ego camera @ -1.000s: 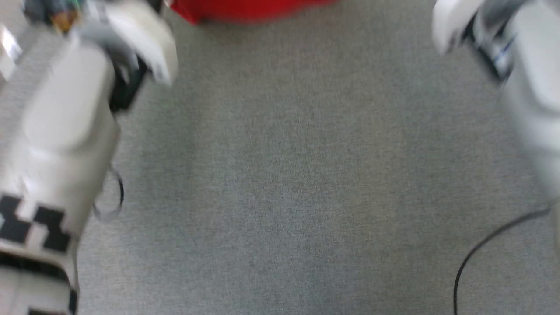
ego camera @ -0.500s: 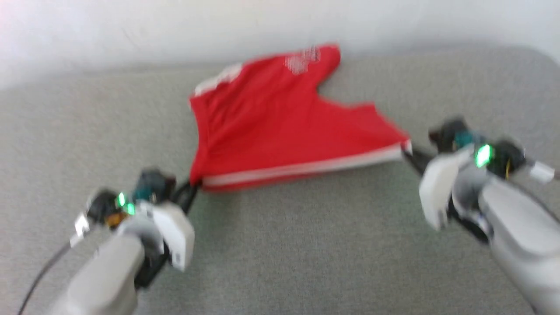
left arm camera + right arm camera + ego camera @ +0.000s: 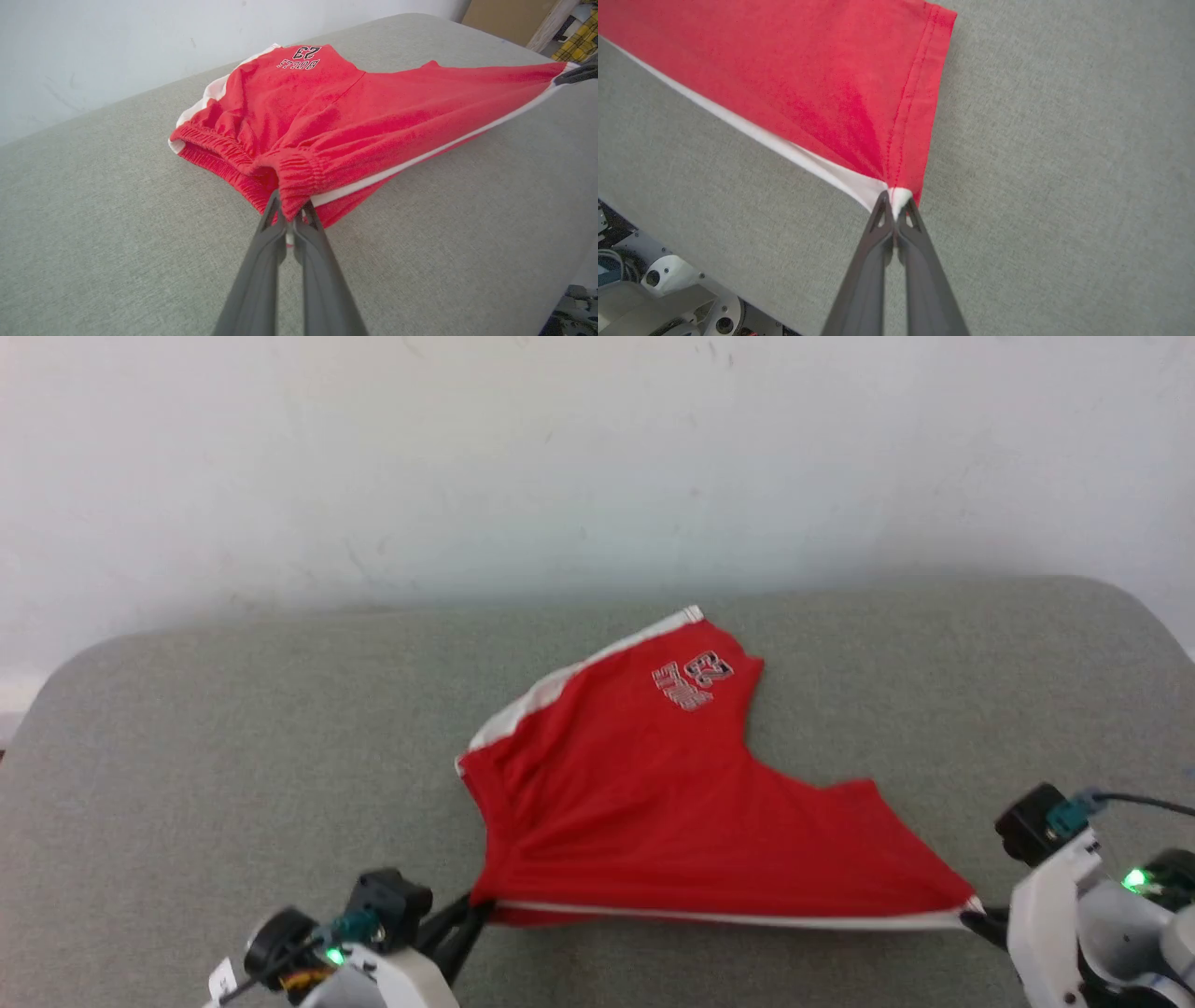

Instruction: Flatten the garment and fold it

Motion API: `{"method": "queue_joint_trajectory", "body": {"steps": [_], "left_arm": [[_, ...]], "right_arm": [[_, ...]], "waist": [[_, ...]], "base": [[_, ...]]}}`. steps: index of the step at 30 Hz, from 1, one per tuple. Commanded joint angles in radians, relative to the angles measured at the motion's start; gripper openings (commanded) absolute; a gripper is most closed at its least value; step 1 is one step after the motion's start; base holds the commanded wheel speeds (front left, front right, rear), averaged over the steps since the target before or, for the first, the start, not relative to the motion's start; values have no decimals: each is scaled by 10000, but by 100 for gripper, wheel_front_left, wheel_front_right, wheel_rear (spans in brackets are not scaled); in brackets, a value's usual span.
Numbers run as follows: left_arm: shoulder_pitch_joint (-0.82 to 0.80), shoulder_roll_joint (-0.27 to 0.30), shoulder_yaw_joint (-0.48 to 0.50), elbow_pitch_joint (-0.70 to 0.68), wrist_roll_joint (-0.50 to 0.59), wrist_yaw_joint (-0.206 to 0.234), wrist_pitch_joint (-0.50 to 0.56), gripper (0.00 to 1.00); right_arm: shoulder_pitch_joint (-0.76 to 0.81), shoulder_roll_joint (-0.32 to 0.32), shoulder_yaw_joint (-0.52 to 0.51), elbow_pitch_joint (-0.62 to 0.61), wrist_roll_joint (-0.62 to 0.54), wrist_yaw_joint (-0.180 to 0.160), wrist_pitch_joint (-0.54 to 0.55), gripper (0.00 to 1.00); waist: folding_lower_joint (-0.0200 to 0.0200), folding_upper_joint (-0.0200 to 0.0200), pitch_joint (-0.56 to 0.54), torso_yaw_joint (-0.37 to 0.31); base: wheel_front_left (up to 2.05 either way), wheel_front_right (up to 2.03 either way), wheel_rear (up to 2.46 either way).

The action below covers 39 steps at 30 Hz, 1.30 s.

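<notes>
Pinching the garment (image 3: 653, 803) taut, both jaws are closed (left: waistband (image 3: 294, 172), right: hem (image 3: 901, 195)).

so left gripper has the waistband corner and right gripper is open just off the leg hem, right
Not quite: the right gripper is shut on the white hem corner of the shorts, per the right wrist view. The left gripper does hold the waistband.

The garment (image 3: 355, 112) carries black-and-white lettering (image 3: 302, 58) on one leg: the number "23" is legible; the adjacent word is not.
</notes>
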Motion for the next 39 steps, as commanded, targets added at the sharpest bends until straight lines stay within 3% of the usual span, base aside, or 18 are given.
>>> {"method": "queue_joint_trajectory", "body": {"steps": [1,6,10,13,18,28,39], "left_arm": [[273,238,53,-99,-137,205,65,0],[1509,425,-81,-1214,-644,622,533,0],[2248,589,-285,-1815,-1017,646,859,0],[2424,574,-489,-1921,-1055,540,944,0],[1944,262,-581,-1928,-798,415,738,0],[190,-404,-141,-2293,-359,397,227,0],[-1697,-1397,19,-1247,-185,40,-172,0]], "right_arm": [[303,-341,-154,-89,37,-34,216,0],[1655,-992,-1021,-1099,349,-34,1330,0],[2804,-1400,-1860,-1701,480,-34,2273,0],[3388,-1416,-2620,-2144,259,-34,2417,0],[3480,-901,-3773,-2941,-468,-34,1708,0],[1500,-44,-4762,-3401,-1519,-34,829,0],[-2355,552,-3258,-1111,-2202,-34,1048,0]], "waist": [[3,-1,-314,148],[3,-1,-396,253],[3,-1,-302,420],[3,-1,-127,539],[3,-1,306,839],[3,-1,1776,1810],[3,-1,3444,2760]], "base": [[0,0,0],[0,0,0],[0,0,0],[0,0,0],[0,0,0],[0,0,0],[0,0,0]]}}
